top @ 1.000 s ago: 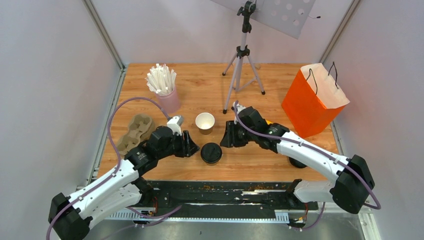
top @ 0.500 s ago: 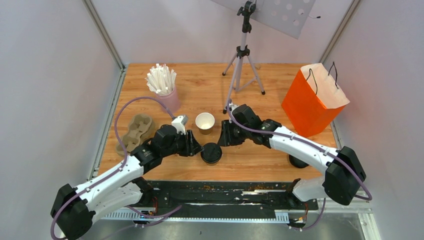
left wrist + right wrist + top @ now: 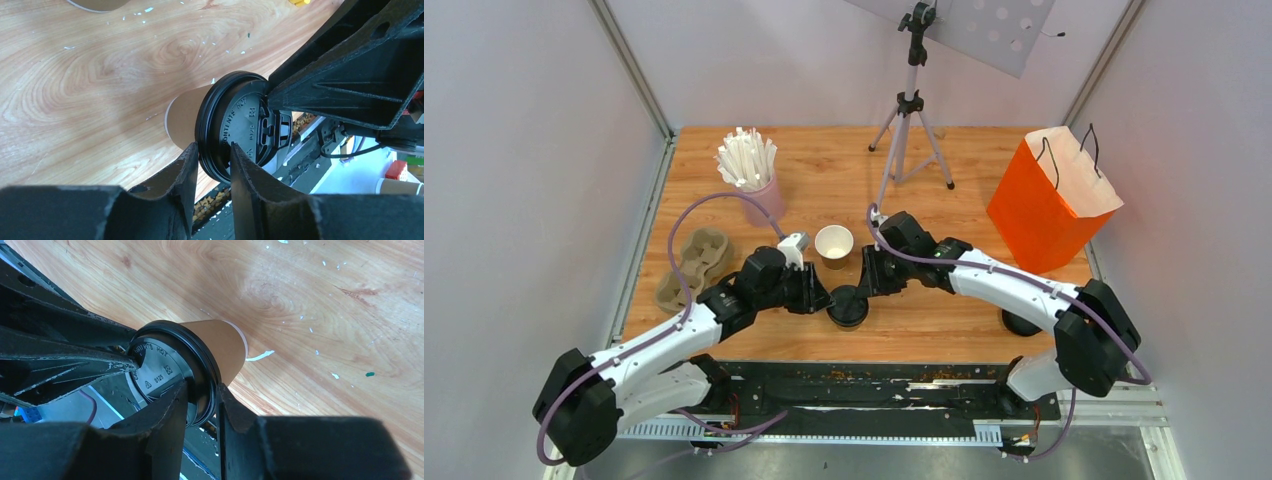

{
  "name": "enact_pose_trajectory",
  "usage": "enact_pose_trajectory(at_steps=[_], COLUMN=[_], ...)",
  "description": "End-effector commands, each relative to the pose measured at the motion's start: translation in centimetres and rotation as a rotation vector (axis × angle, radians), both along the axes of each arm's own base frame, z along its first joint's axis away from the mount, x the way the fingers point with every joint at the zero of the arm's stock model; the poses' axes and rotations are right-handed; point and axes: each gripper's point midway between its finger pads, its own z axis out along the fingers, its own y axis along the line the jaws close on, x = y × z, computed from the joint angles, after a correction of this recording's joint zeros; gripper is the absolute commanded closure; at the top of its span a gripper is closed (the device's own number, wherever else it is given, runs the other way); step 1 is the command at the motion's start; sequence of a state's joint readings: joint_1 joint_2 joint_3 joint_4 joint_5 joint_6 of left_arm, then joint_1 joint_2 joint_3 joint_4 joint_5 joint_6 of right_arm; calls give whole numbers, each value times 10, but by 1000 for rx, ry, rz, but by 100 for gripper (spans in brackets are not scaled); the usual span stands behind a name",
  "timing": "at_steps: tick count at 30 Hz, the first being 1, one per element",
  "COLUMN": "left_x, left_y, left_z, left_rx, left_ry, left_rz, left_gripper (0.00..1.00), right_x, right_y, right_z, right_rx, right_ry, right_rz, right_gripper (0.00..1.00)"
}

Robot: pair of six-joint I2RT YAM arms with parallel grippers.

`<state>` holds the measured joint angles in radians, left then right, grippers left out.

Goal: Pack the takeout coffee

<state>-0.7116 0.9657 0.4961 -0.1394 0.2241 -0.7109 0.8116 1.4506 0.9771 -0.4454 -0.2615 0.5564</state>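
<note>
Takeout coffee [image 3: 182,120] on flecked wood table [image 3: 100,75]; left gripper [image 3: 212,155], right gripper [image 3: 201,395] tight on lid [image 3: 245,125]

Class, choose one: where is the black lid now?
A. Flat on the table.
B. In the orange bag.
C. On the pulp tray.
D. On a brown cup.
D: the lid sits on the mouth of a brown cup, as both wrist views show.

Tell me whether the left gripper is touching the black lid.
Touching. In the left wrist view the left gripper pinches the rim of the black lid, a finger on each side, no gap.
</note>
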Motion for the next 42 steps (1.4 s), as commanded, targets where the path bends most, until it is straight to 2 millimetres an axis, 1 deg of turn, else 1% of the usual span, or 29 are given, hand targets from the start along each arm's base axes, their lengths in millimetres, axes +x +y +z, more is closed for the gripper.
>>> enact_pose_trajectory(at_steps=[1, 4, 6, 9, 12, 14, 15, 17, 18, 21, 23, 25, 28, 30, 33, 35, 37, 38, 39, 42], left_x=[-4, -5, -5, -8, -15, -19, -22, -26, -26, -27, -27, -27, -26, -24, -18, -11, -4, -1, 2, 9], left_y=[4, 6, 13, 26, 32, 28, 22, 9, 5, 3, 5, 6, 10, 10, 16, 23, 25, 24, 23, 20], left_z=[-15, -21, -27, -38, -43, -37, -32, -14, -7, 10, 15, 18, 20, 25, 32, 35, 38, 40, 40, 42], left_rx=[62, 80, 124, 196, 203, 159, 117, -12, -62, -148, -154, -142, -112, -128, -122, -81, -53, -46, -40, -32], left_ry=[30, 43, 52, 74, 104, 124, 131, 132, 132, 125, 121, 116, 99, 81, 43, 11, -2, -1, 5, 26], left_rz=[-36, -37, -22, 1, 16, 21, 14, 8, 17, 53, 65, 65, 64, 72, 113, 137, 137, 131, 124, 115], left_gripper=[65, 66, 65, 66, 66, 66, 65, 62, 61, 58, 55, 50, 43, 39, 36, 36, 36, 37, 38, 44], right_x=[3, 4, 4, 2, 2, 3, 6, 12, 14, 19, 21, 24, 28, 28, 24, 22, 21, 23, 26, 33], right_y=[1, -3, -5, -8, -10, -8, -6, -1, 2, 12, 17, 20, 19, 18, 16, 15, 15, 14, 13, 14], right_z=[3, 0, -3, -10, -14, -12, -9, -4, 0, 12, 18, 27, 43, 54, 64, 67, 65, 63, 62, 59], right_rx=[7, -5, -17, -33, -31, -19, -12, -2, 6, 27, 36, 42, 42, 54, 77, 87, 90, 81, 70, 54], right_ry=[-40, -56, -58, -58, -71, -99, -119, -137, -143, -161, -168, -181, -206, -219, -222, -222, -231, -241, -247, -228], right_rz=[-10, -12, -8, -4, 10, 38, 52, 78, 96, 140, 155, 166, 158, 151, 136, 132, 138, 143, 144, 157], right_gripper=[75, 76, 76, 76, 77, 77, 77, 76, 76, 75, 72, 67, 59, 52, 45, 41, 38, 38, 40, 52])
